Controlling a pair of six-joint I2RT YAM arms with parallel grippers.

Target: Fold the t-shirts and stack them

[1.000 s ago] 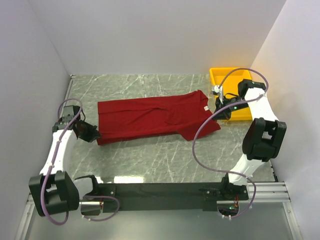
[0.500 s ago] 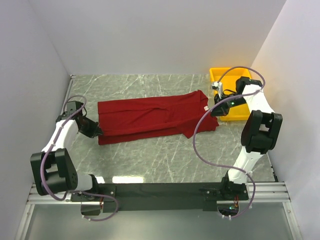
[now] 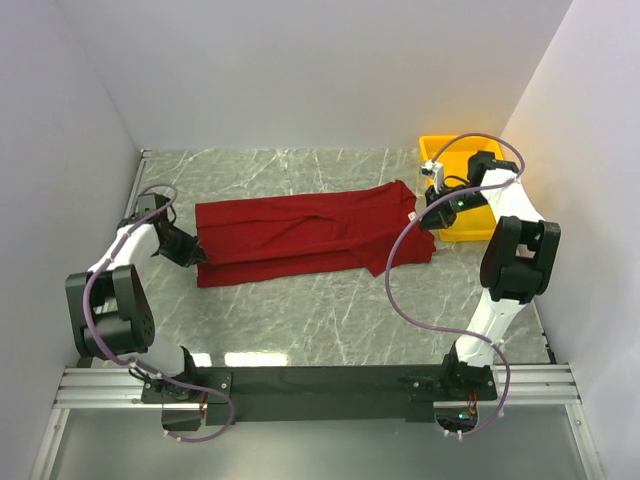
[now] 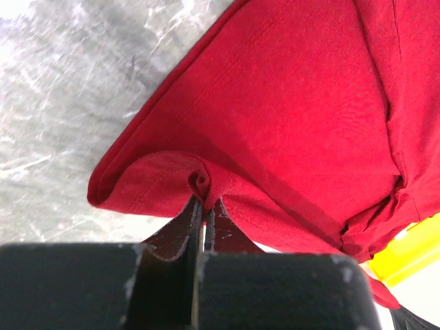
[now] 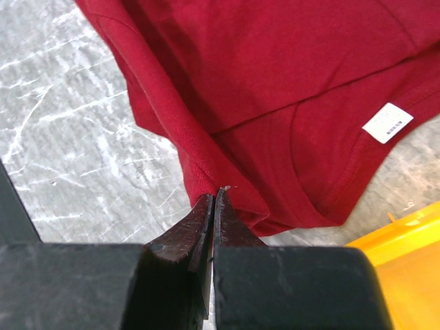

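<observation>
Dark red t-shirt (image 3: 300,235) lies stretched sideways across the middle of the marble table (image 3: 300,320), hem end to the left and collar end to the right, with part of it folded over lengthwise. Left gripper (image 3: 192,252) is at the shirt's left end, on the near corner. Its jaws are closed tight, with a small pucker of hem cloth pinched between the tips; the left wrist view shows this clearly. Right gripper (image 3: 428,220) is at the shirt's right end, jaws closed on a folded edge of cloth, near the collar and its white tag (image 5: 387,122). Yellow tray (image 3: 440,150) stands in the far right corner, just behind the right gripper. Cannot tell whether the shirt touches the tray. The shirt spans between the two grippers, mostly flat, and is creased toward the right end.
</observation>
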